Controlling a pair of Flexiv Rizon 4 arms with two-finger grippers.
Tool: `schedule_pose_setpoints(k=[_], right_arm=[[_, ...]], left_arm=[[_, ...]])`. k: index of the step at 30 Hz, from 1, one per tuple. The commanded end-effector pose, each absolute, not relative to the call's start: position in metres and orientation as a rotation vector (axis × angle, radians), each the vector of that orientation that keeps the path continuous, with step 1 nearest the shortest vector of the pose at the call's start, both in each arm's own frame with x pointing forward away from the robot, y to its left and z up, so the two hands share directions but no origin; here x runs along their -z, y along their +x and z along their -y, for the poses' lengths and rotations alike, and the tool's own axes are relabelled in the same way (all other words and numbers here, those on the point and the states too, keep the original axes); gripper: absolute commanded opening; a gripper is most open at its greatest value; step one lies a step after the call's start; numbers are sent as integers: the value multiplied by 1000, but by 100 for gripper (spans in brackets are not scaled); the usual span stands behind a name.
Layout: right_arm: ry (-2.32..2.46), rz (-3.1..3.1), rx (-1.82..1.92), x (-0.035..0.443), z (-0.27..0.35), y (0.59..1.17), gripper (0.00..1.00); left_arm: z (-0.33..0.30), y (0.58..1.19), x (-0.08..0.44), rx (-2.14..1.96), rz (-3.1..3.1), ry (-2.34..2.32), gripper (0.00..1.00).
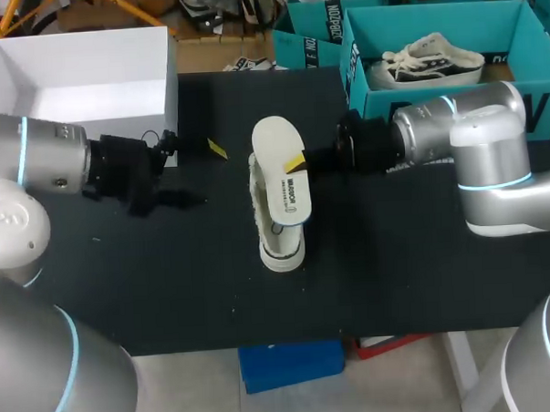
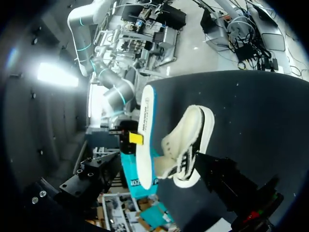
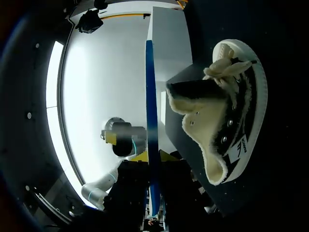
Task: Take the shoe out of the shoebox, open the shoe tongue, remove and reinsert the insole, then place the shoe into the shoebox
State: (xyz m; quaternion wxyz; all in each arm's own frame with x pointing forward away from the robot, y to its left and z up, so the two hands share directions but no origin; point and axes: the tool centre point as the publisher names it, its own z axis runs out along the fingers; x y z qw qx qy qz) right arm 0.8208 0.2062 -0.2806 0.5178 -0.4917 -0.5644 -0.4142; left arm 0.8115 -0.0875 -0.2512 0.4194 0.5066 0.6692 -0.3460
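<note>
Right gripper (image 1: 299,161) clamped on insole (image 1: 274,144), just beside shoe (image 1: 282,251) | left gripper (image 1: 199,173) spread wide, empty, near shoe | risk: unbraced shoe may slide when insole pushes in

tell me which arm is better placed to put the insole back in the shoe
Right. Its claw grips the insole directly over the shoe. The left claw is open and empty, off to the shoe's side.
</note>
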Motion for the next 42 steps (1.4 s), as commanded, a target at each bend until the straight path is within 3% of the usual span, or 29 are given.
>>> schedule_pose_setpoints(k=[1,20,30,32,33,36,42], right_arm=[[-1182,1354,996,281,-207,821,0],[-1182,1354,996,281,-207,821,0],[-1182,1354,996,281,-207,821,0],[-1182,1354,996,281,-207,821,0],[-1182,1354,996,281,-207,821,0],[-1182,1354,996,281,-207,821,0],[-1182,1354,996,281,-207,821,0]], left_arm=[[94,814,261,925,-1545,1154,100],[153,840,271,1016,-1477,1054,99],[173,849,275,995,-1471,1049,80],[174,851,275,991,-1470,1044,73],[175,852,275,989,-1470,1043,62],[176,855,275,982,-1471,1037,49],[177,863,276,979,-1473,1026,44]])
